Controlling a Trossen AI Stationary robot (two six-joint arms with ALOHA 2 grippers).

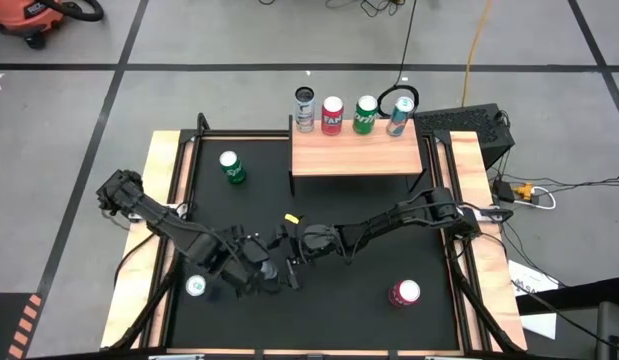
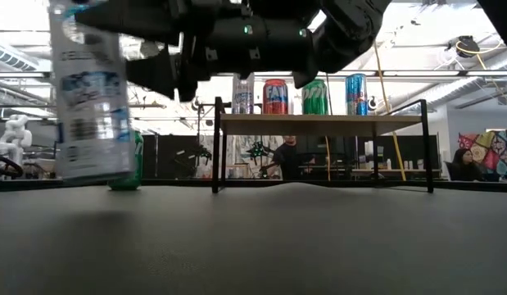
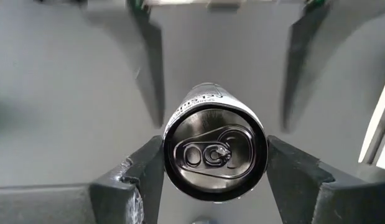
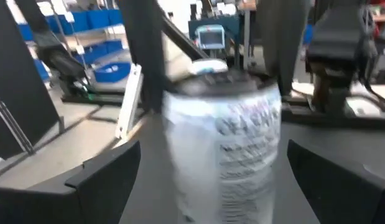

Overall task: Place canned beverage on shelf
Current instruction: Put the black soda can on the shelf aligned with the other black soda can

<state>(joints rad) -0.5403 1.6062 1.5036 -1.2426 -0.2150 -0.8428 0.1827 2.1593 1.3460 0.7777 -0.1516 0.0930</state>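
A white canned beverage hangs clear of the table at the near left, held by my left gripper. Its top also shows in the high view. My right gripper is open and points level at the same can. Its fingers stand apart on either side of the can's lower body. The shelf, a light-wood board on black legs, stands at the table's far side. Several cans stand upright on their bases in a row along its far edge. My left gripper pinches the white can at its top end, just under the rim, between its two fingers. The fingers come from above and point down. The can hangs below them, slightly tilted, with its bottom clear of the table.
A green can stands on the table left of the shelf. A red can stands near the near right corner. Both arms cross over the table's near middle. The table has raised wooden side rails. People show in the room beyond.
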